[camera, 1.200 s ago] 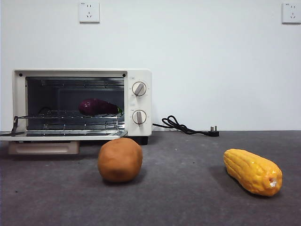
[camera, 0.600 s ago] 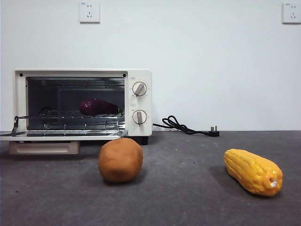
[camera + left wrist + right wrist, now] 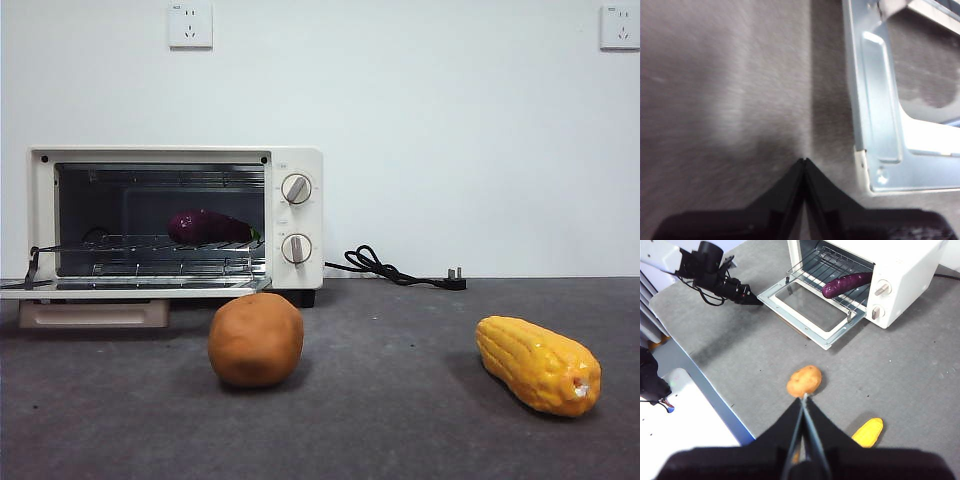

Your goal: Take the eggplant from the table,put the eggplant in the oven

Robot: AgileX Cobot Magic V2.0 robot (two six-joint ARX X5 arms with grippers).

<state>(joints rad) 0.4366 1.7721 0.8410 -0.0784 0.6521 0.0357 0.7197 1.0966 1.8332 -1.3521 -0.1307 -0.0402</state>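
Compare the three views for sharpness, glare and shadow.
Front view: sharp, evenly lit, soft shadows under the brown lump and corn. Left wrist view: blurred, glare on the oven door frame. Right wrist view: clear, the eggplant glossy.

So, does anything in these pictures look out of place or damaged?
Nothing stands out. The dark purple eggplant lies on the wire rack inside the cream-white oven, whose glass door hangs open.

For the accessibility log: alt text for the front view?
An eggplant lies on the wire rack inside an open white oven. On the grey table in front sit a brown lump and a corn cob.
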